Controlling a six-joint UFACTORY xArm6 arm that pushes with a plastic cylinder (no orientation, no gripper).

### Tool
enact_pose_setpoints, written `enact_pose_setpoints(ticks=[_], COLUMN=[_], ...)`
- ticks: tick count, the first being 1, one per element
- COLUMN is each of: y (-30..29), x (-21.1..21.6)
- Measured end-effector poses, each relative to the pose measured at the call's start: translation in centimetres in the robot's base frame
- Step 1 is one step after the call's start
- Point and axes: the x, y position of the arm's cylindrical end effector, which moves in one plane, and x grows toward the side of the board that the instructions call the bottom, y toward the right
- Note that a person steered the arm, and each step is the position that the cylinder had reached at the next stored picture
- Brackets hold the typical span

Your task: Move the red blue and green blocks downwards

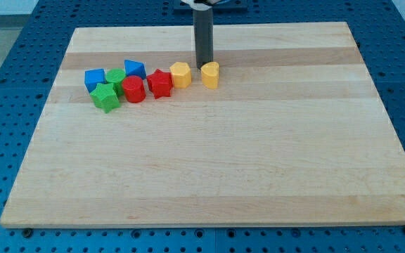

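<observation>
My tip (pixel 203 66) stands near the view's top centre, just above and left of a yellow block (pixel 210 74), close to touching it. A row of blocks lies to the left: a yellow hexagon block (pixel 181 74), a red star block (pixel 160 83), a red cylinder-like block (pixel 133 90), a blue block (pixel 134 69), a green block (pixel 115 80) partly hidden behind the red one, a green star block (pixel 105 97) and a blue cube (pixel 94 79).
The wooden board (pixel 216 161) lies on a blue perforated table (pixel 20 42). The arm's mount shows at the view's top edge above the rod.
</observation>
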Motion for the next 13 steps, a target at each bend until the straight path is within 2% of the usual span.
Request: enact_pose_setpoints(ticks=[2, 3, 4, 5, 6, 8, 10, 13], y=[0.0, -1.0, -4.4, -9.1, -13.5, -17.2, -18.3, -18.8], x=[0.2, -2.5, -5.7, -5.2, -3.4, -3.3, 1.8, 7.0])
